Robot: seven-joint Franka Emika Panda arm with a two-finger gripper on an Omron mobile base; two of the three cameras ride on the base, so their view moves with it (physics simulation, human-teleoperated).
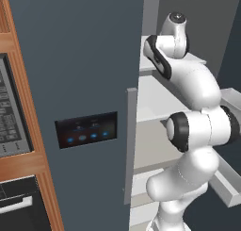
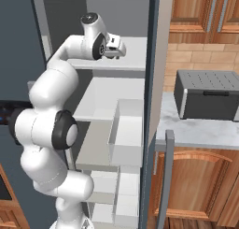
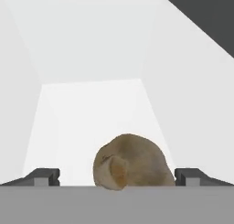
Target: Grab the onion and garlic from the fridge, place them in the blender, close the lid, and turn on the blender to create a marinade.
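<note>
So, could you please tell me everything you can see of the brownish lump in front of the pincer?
The brownish lump is a rounded, tan-brown thing with a mottled, papery-looking skin and a folded dimple on its left side. It sits on a pale fridge shelf, between the open pincer's two dark fingertips, apart from both. Its underside is hidden.

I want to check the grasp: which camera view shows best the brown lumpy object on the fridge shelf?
The hand view: the brown lumpy object sits large between the open fingertips. In both base views the arm reaches into the fridge, hiding it.
</note>
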